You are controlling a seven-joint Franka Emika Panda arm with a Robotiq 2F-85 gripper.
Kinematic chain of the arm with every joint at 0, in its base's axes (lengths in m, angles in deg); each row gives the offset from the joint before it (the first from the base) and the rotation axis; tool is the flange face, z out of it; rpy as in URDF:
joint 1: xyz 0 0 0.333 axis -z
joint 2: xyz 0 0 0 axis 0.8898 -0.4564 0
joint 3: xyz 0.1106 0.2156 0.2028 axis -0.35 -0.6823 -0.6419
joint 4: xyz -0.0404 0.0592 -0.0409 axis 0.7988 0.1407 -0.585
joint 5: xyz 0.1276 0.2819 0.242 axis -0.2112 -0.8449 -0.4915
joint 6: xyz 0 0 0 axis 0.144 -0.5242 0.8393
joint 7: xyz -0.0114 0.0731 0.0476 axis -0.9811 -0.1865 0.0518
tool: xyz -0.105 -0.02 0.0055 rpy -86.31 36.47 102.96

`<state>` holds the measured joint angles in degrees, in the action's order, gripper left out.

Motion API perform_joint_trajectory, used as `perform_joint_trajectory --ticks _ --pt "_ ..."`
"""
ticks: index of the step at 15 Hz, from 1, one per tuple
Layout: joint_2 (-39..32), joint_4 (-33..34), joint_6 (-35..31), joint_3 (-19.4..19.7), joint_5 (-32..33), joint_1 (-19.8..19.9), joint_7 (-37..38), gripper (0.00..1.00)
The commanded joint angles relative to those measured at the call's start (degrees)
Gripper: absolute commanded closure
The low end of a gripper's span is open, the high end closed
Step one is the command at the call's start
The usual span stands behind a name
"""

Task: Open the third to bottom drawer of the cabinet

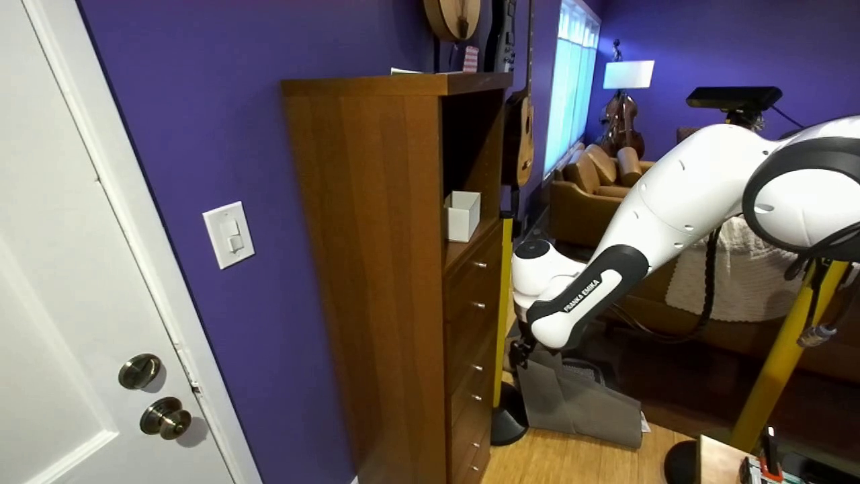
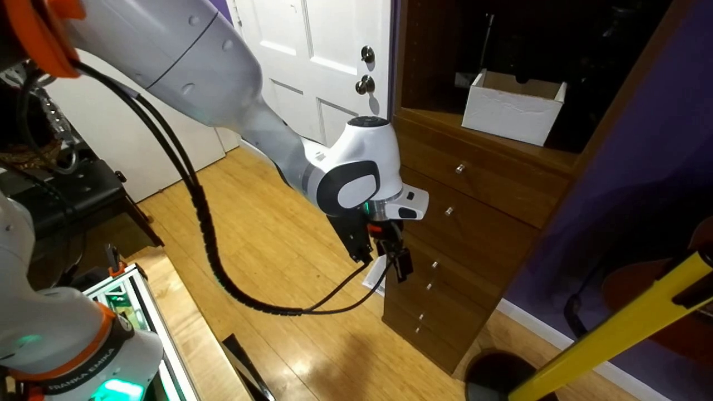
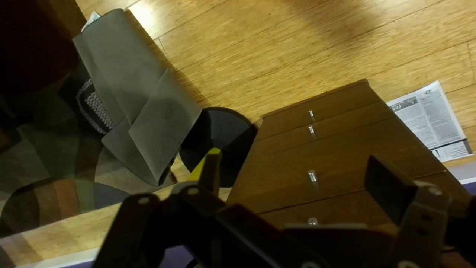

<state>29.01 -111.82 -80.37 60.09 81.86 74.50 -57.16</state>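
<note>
Hand point(image 3: 293, 171): released, plain to see in the wrist view, its fingers point(image 3: 392, 188) spread wide with the tips well apart.
Third-to-bottom drawer point(image 3: 346, 156): there it is, lower than the hand, closed, its face level with its neighbours.
Drawer knob point(image 3: 312, 176): small and silvery, showing between the fingertips in the wrist view, apart from both.
Cabinet point(image 1: 376, 202): tall and brown, near the hand in both exterior views; in an exterior view a gap shows between the hand and the drawer fronts point(image 1: 463, 343).
White box point(image 2: 512, 114): up on the shelf point(image 2: 431, 117), higher than the hand.
Yellow pole point(image 2: 607, 331): apart from the hand, with its round black base point(image 3: 223, 124) low on the hand's left in the wrist view.
Folded grey sheet point(image 3: 130, 78): lying farther left, below the hand.
Newspaper point(image 3: 427, 123): flat on the floor point(image 3: 282, 48), below the hand and over to the right.
Arm point(image 1: 672, 188): white, angled down to the hand.
</note>
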Motion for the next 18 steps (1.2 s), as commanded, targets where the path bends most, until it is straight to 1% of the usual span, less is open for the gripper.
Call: perform_joint_trajectory --ticks 1,2,3,8,10,15,16,18 --pt "-3.1 2.3 -3.5 1.9 -1.2 -1.4 -2.6 0.00" --pt "-5.9 4.2 -4.1 1.4 -2.0 -0.5 -5.2 0.00" --pt "-7.6 5.0 -5.8 1.8 -1.6 -0.5 -5.7 0.00" --pt "-16.5 9.1 -5.0 2.6 -1.6 0.6 -11.4 0.00" --pt "-20.0 10.9 -5.0 2.2 -1.8 1.4 -13.9 0.00" --pt "-26.4 14.4 -9.6 -0.7 -1.7 5.0 -24.0 0.00" --pt "-27.6 15.4 -10.1 -1.6 -2.0 6.0 -26.0 0.00" --pt "-29.6 17.2 -12.3 -4.7 -2.6 9.0 -30.9 0.00"
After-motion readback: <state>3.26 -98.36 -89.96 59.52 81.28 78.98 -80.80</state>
